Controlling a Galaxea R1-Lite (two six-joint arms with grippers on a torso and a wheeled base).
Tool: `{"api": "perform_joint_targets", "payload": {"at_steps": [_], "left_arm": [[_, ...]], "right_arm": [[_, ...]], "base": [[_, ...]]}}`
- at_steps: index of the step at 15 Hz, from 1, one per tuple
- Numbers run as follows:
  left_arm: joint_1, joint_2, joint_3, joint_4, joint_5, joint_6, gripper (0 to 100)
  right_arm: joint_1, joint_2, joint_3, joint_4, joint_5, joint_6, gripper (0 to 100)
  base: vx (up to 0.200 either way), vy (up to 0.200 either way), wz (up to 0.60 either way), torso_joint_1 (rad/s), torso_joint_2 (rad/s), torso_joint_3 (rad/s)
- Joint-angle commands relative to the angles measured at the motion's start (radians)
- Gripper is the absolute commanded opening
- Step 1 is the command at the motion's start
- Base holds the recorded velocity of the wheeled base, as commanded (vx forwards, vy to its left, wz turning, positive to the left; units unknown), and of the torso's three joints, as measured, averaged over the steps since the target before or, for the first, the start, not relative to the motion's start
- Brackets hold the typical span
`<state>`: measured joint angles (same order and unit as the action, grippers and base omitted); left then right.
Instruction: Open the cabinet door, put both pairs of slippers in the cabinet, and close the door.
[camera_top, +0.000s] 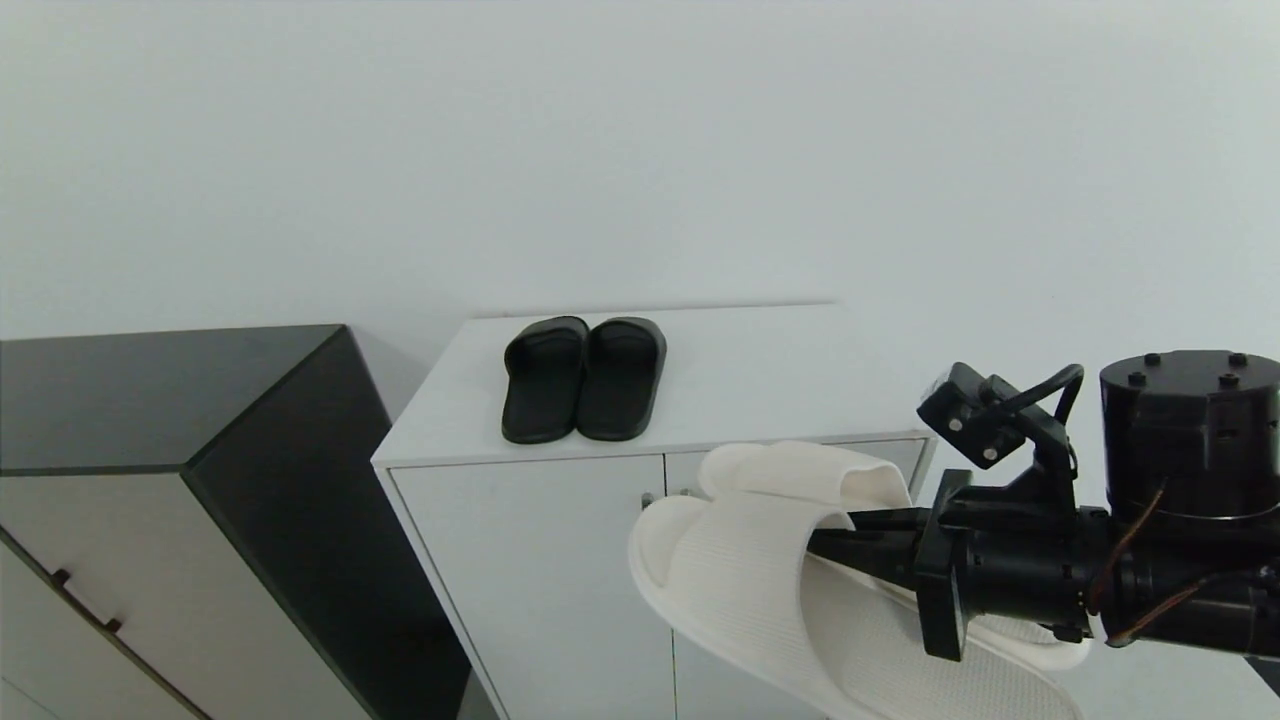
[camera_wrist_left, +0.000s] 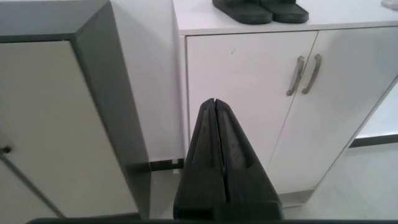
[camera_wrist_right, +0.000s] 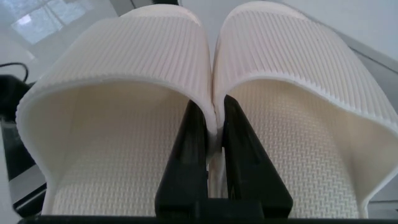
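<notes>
A pair of black slippers (camera_top: 583, 378) lies side by side on top of the white cabinet (camera_top: 760, 370), toward its left end. Both cabinet doors are closed, their two metal handles (camera_wrist_left: 304, 74) meeting in the middle. My right gripper (camera_top: 850, 548) is shut on the pair of white slippers (camera_top: 745, 570), pinching the two inner straps (camera_wrist_right: 212, 74) together. It holds them in the air in front of the right door. My left gripper (camera_wrist_left: 215, 107) is shut and empty, low in front of the left door (camera_wrist_left: 242, 87).
A dark-topped cabinet (camera_top: 170, 400) with pale drawer fronts stands close to the left of the white cabinet, with a narrow gap between them. A plain white wall (camera_top: 640, 150) runs behind both. Pale floor (camera_wrist_left: 360, 186) shows below the doors.
</notes>
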<state>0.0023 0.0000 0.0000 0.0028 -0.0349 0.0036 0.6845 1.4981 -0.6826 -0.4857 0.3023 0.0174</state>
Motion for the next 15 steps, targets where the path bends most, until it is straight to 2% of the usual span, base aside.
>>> {"api": "perform_joint_targets", "payload": {"at_steps": [1,12,15], "left_arm": [[0.001,0.000,0.000,-0.003,0.000,-0.001,0],[0.001,0.000,0.000,-0.001,0.000,-0.001,0],[0.001,0.000,0.000,-0.001,0.000,-0.001,0]], "right_arm": [[0.000,0.002,0.005,0.001,0.003,0.001,0],[0.001,0.001,0.023,-0.001,0.009,0.001,0],[0.001,0.002,0.026,-0.001,0.009,0.001,0]], "base": [[0.000,0.000,0.00,0.000,0.00,0.000],[0.000,0.000,0.00,0.000,0.00,0.000],[0.000,0.000,0.00,-0.160,0.38,0.209]]}}
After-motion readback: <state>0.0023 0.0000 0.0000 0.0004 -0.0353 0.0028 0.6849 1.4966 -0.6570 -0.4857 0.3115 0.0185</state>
